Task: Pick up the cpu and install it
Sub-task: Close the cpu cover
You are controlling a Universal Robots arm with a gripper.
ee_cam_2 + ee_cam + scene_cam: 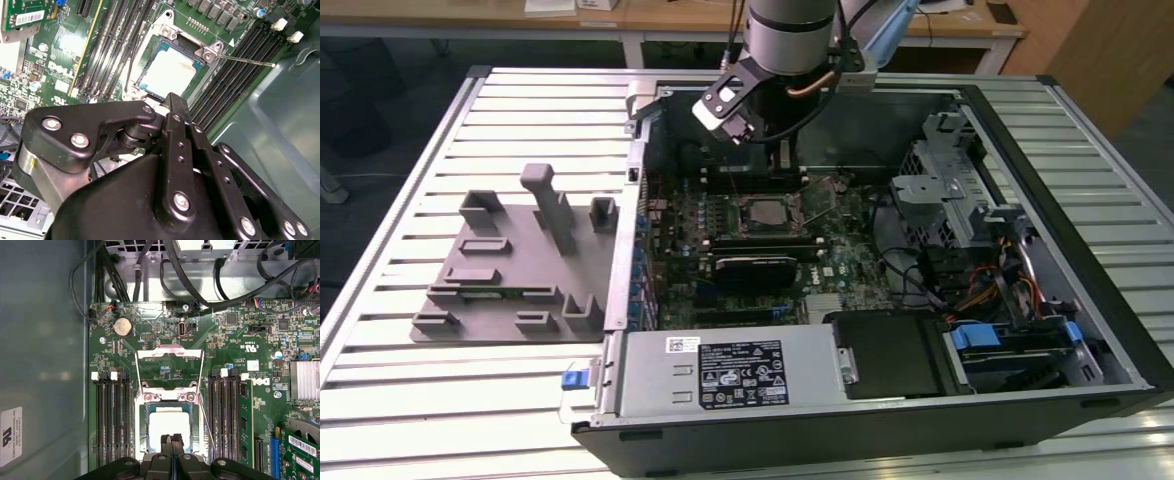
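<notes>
1. While it lies flat in the open socket [142, 426] of the motherboard [210, 335], the cpu [170, 426] looks like a light, stiff plate. It should not flex. Its underside contacts and the socket pins beneath are probably delicate, so tilting or dragging it would be the hazard.
2. The metal top looks smooth and is likely slippery. The soundest hold would be on two opposite thin edges, keeping the chip level, rather than on either face.
3. Appearance: a small flat square with a silver-grey lid that glares almost white under the light, bordered by a thin bluish-green rim.
4. Position: the cpu sits inside the socket frame, between two banks of memory slots [112, 415]. The load plate [170, 354] stands open and the retention lever [245, 60] is unlatched, angled out to one side. In the exterior view the socket is in the far half of the computer case [854, 440], roughly midway between the exterior view's left and right.
5. Gripper [172, 440]: the two black fingers [166, 446] are pressed together with nothing between them. Their tips hang well above the cpu, and they do not touch it.
</notes>
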